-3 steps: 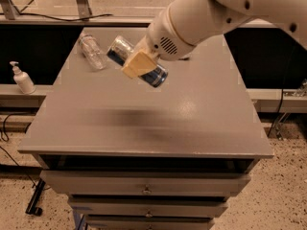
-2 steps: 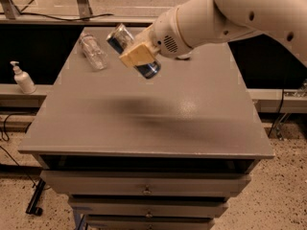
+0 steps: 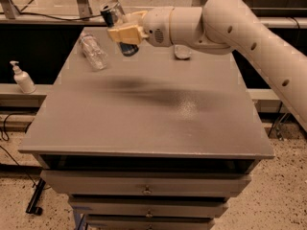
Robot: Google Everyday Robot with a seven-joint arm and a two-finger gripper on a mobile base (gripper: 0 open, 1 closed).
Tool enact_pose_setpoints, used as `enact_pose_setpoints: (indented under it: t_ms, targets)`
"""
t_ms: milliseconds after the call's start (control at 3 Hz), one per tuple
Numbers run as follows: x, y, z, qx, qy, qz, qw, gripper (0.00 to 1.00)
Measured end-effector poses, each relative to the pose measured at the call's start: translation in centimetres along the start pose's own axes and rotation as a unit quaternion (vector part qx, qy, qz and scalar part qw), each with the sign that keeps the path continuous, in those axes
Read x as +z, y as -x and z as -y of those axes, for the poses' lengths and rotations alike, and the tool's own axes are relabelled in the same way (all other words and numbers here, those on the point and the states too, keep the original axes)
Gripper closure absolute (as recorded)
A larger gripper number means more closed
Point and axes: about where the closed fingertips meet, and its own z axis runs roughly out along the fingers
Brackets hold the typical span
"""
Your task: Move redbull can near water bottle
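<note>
No legible text, even on redbull can (image 3: 114,12) in jaws aloft

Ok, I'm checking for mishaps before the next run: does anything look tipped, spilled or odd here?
No spill visible. The water bottle lies on its side at the far left of the table. The tool, above the far edge beside it, holds the redbull can tilted in the air.

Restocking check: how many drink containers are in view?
2. The redbull can is clamped in the gripper above the table's far left area; the water bottle lies on the table just left of it. The arm may hide others.
</note>
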Motion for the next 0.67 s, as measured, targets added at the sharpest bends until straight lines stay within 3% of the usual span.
enact_pose_setpoints:
  t_ms: [333, 667]
  targets:
    - [2.8, 0.4, 1.3, -0.007, 0.003, 0.041, 0.9991, 1.0]
    - [5.4, -0.6, 1.7, -0.014, 0.002, 0.049, 0.9987, 1.0]
